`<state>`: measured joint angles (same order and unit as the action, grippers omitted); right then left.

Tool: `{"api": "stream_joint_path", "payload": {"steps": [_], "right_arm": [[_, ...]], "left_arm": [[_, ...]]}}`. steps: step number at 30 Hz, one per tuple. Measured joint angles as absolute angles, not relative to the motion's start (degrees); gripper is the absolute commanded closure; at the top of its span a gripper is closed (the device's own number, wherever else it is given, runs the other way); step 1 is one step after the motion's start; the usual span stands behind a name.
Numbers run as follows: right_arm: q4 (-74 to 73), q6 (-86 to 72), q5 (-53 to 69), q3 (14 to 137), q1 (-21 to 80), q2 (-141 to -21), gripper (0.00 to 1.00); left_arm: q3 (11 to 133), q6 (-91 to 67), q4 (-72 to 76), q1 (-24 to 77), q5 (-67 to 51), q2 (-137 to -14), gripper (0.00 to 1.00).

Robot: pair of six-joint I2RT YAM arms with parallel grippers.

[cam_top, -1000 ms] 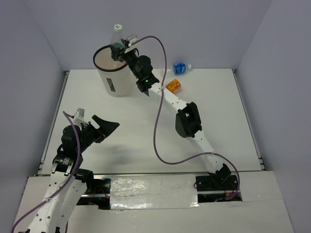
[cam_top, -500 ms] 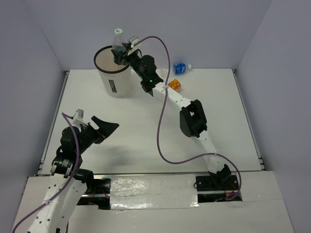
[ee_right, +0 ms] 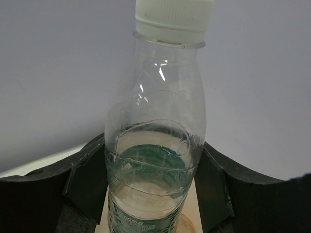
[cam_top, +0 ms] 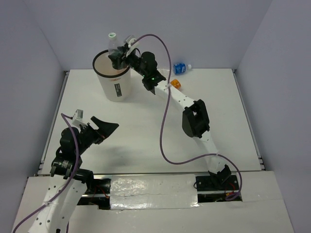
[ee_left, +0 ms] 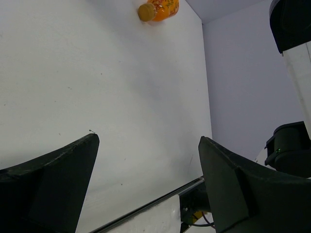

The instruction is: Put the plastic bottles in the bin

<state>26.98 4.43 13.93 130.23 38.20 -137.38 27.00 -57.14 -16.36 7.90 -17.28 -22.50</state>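
Observation:
My right gripper [cam_top: 115, 57] is shut on a clear bottle with a pale green cap [cam_top: 112, 42] and holds it upright over the open mouth of the white bin [cam_top: 115, 86] at the back left. In the right wrist view the bottle [ee_right: 158, 145] fills the gap between my two fingers, with the bin's inside below it. An orange bottle [cam_top: 175, 84] lies on the table right of the bin, and it also shows in the left wrist view [ee_left: 159, 9]. A blue-labelled bottle [cam_top: 181, 68] lies by the back wall. My left gripper [cam_top: 104, 127] is open and empty at the near left.
The bin has a black rim [cam_top: 101, 74] and a dark label [cam_top: 118, 90] on its side. Grey walls close the table at the back and both sides. The right arm's purple cable [cam_top: 164, 116] loops above the middle of the table.
My right gripper has lowered the green-capped bottle slightly over the bin's opening. The bin has shifted slightly. The left arm has barely moved.

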Motion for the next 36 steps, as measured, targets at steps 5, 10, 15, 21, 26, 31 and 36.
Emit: {"api": "stream_joint_path", "payload": {"steps": [5, 10, 15, 21, 26, 31, 36], "right_arm": [[23.46, 5.02, 18.68, 130.41, 37.95, -136.55, 0.66], [19.40, 4.73, 21.39, 130.41, 37.17, -135.79, 0.63], [16.82, 0.58, 22.52, 130.41, 36.69, -135.68, 0.58], [16.71, -7.66, 22.85, 130.41, 37.23, -135.68, 0.49], [17.32, -12.43, 20.03, 130.41, 39.18, -135.68, 0.41], [18.09, -12.84, 16.23, 130.41, 41.15, -135.70, 0.18], [18.55, -9.45, 13.65, 130.45, 41.82, -135.70, 0.00]], "left_arm": [[27.00, -57.06, -16.78, 7.90, -17.26, -22.22, 0.03], [27.00, -56.84, -16.97, 7.90, -17.26, -22.39, 0.02], [27.00, -55.92, -16.67, 7.90, -17.47, -24.36, 0.02], [27.03, -55.59, -16.19, 7.90, -17.89, -25.80, 0.02], [27.11, -55.57, -16.14, 7.90, -17.91, -25.78, 0.02], [27.97, -55.51, -16.25, 7.90, -17.91, -25.71, 0.02], [28.64, -55.42, -16.27, 7.90, -18.02, -25.76, 0.01]]}}
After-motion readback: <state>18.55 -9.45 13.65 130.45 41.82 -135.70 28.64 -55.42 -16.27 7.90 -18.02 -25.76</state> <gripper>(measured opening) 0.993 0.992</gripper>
